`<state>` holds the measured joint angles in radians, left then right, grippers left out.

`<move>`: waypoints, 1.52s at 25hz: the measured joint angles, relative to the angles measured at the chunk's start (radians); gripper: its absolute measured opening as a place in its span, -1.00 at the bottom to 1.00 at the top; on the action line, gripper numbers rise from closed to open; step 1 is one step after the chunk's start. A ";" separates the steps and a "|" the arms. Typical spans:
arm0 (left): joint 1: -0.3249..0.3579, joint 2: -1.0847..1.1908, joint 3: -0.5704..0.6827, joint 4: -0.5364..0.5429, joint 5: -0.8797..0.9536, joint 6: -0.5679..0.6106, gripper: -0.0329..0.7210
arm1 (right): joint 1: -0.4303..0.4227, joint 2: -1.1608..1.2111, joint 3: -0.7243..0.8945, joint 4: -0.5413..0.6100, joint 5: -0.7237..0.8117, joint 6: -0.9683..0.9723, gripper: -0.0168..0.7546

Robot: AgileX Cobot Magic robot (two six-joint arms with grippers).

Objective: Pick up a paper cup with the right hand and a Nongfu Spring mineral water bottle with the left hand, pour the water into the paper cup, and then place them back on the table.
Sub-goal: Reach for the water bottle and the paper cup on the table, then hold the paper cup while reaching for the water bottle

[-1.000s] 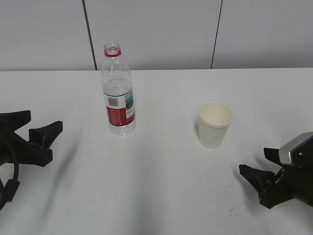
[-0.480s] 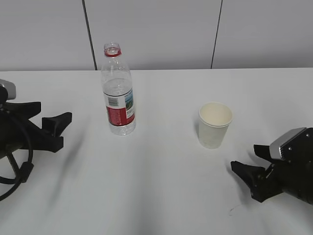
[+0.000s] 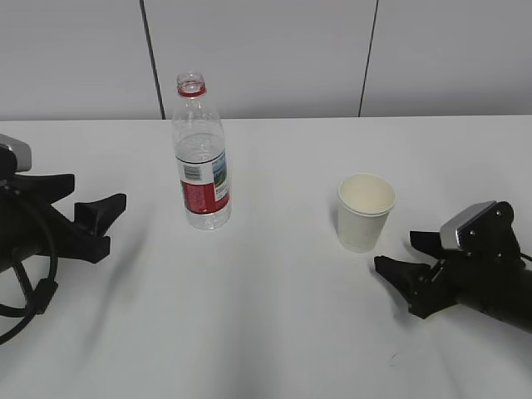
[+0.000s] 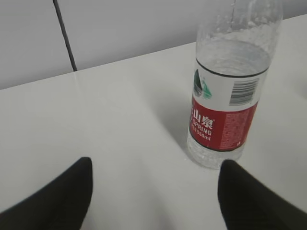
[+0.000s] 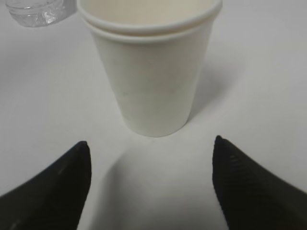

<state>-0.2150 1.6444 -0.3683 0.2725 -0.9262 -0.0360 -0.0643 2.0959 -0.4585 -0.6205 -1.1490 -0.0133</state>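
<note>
The Nongfu Spring mineral water bottle (image 3: 200,154) stands upright and uncapped on the white table (image 3: 274,316), holding clear water (image 4: 233,56); it also shows in the left wrist view (image 4: 229,96). My left gripper (image 3: 93,202) is open and empty, to the bottle's left, apart from it (image 4: 156,170). The cream-white paper cup (image 3: 365,211) stands upright right of centre, and close ahead in the right wrist view (image 5: 151,67). My right gripper (image 3: 401,253) is open and empty, just short of the cup (image 5: 151,148).
A grey panelled wall (image 3: 266,58) with two dark vertical seams runs behind the table's far edge. A small dark scuff (image 3: 391,358) marks the tabletop near the right arm. The bottle's base shows at the top left of the right wrist view (image 5: 36,12).
Both arms have moved inward: the left gripper toward the bottle, the right gripper up and left toward the cup. Bottle and cup have not moved.
</note>
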 joint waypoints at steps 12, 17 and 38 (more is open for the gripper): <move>0.000 0.000 -0.002 0.002 0.003 0.000 0.39 | 0.002 0.101 -0.174 -0.077 0.000 0.013 0.55; 0.000 0.000 -0.002 0.002 0.003 0.000 0.39 | 0.012 0.129 -0.230 -0.132 0.000 0.025 0.55; 0.000 0.000 -0.003 0.003 0.003 0.000 0.39 | 0.080 0.165 -0.305 -0.049 0.000 0.031 0.56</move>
<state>-0.2150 1.6444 -0.3711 0.2754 -0.9232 -0.0360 0.0161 2.2606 -0.7638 -0.6693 -1.1490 0.0177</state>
